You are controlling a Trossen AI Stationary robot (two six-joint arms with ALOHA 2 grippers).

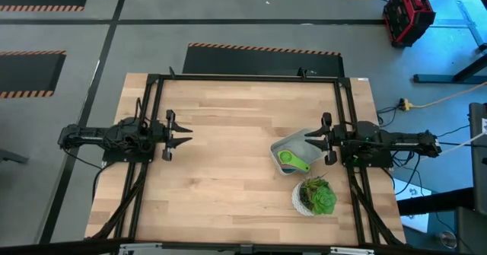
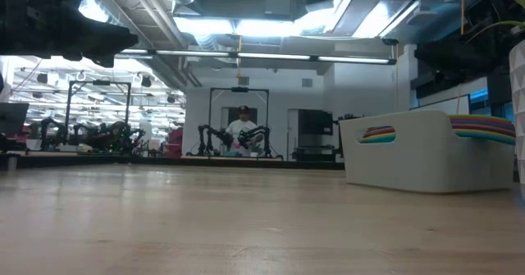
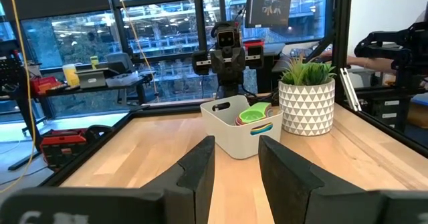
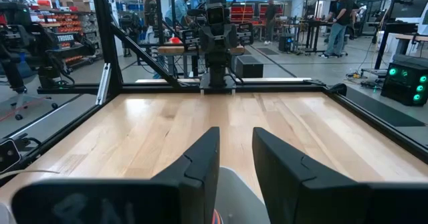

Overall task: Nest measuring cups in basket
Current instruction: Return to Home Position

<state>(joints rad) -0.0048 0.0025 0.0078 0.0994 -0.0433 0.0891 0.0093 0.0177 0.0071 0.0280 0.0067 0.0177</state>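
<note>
Overhead, table-level and wrist views of the work surface. The pale wooden plank table (image 1: 228, 110) carries two dark arms, one at each side.

The left gripper (image 1: 186, 134) hovers over bare wood on its own side, well apart from the task's things, fingers spread and holding nothing. The right gripper (image 1: 310, 139) hangs above the near edge of the shallow light-gray rectangular basket (image 1: 280, 146), fingers likewise spread and empty.

The basket stands on the right half of the table, just beside the round white patterned pot with a green plant (image 1: 313, 196).

Inside the basket sit the small plastic measuring cups (image 1: 291, 160), nested in one stack with a green cup uppermost. In the table-level view, coloured bands show through the basket's handle slot.

By appearance the cups are light, rigid and smooth-walled, so a nested stack could probably slide apart if tipped. The short handle, or the rim wall pinched across its thickness, offers the surest hold. No further cups are visible outside the basket, so the nesting appears complete.
</note>
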